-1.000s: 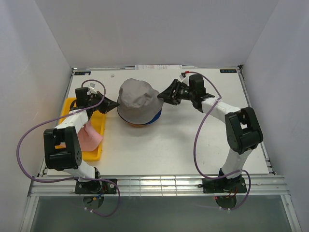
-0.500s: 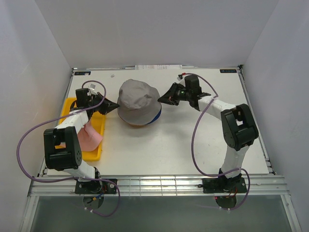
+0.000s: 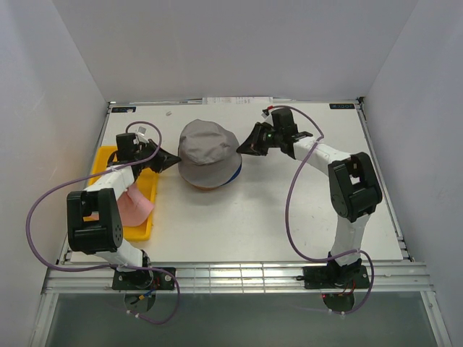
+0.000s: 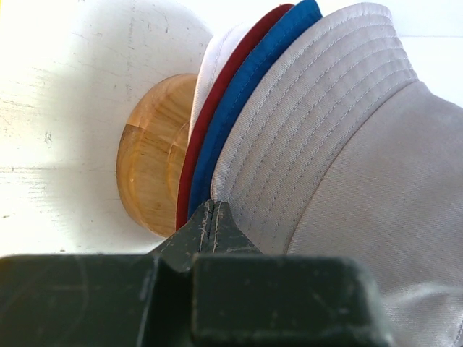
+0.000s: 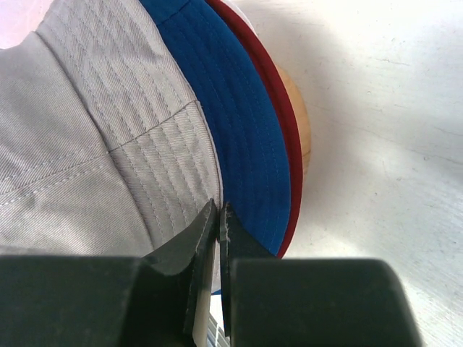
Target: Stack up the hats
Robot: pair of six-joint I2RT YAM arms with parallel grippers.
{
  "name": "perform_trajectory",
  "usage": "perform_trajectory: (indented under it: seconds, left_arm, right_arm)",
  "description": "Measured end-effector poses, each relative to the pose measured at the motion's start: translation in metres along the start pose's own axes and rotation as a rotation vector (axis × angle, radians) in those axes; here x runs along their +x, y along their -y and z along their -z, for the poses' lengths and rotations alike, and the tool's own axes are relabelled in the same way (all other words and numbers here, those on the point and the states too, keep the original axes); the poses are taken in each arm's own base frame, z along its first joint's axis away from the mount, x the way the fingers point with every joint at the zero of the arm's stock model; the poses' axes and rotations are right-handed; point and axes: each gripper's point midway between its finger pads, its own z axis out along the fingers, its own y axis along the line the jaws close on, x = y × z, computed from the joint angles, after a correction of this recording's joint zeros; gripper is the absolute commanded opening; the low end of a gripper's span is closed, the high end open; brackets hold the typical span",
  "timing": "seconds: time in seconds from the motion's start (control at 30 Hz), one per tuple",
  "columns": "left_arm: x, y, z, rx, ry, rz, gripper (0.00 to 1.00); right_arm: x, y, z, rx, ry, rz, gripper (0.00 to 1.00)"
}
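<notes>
The grey hat (image 3: 207, 148), its brim stitched in rows, covers the blue hat (image 5: 239, 144) and red hat (image 5: 289, 159). We see the left gripper (image 4: 213, 210) pressed together at the grey brim, and the right gripper (image 5: 218, 210) pinching that brim.

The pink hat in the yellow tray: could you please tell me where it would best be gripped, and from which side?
I would pinch the pink hat at its free edge nearest the table, where the limp fabric seems to lap over the inner rim of the yellow tray. Come from above on that side: the hat lies flattened, so only an edge offers a fold.
</notes>
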Motion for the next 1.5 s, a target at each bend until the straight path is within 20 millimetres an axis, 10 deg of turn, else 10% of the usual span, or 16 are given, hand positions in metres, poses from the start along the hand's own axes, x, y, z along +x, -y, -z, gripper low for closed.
perform_trajectory:
  seconds: [0.3,0.5,0.7,1.23,1.5]
  left_arm:
    - [0.006,-0.002,-0.003,-0.015,-0.028,-0.020,0.04]
    - [0.000,-0.003,-0.008,-0.045,-0.049,-0.039,0.41]
    - [-0.001,-0.012,-0.010,-0.093,-0.061,-0.035,0.57]
    - [-0.020,0.034,0.034,-0.028,0.039,-0.068,0.61]
    - [-0.012,0.044,0.047,0.001,0.052,-0.057,0.61]
  right_arm:
    - [-0.005,-0.002,0.003,0.029,-0.007,0.032,0.12]
    - [0.000,-0.004,0.012,0.038,-0.003,0.036,0.13]
    - [0.009,-0.004,0.024,0.045,-0.001,0.041,0.13]
    - [0.049,-0.001,0.029,0.060,-0.047,0.063,0.17]
    - [0.069,-0.023,0.028,0.020,-0.077,0.114,0.35]
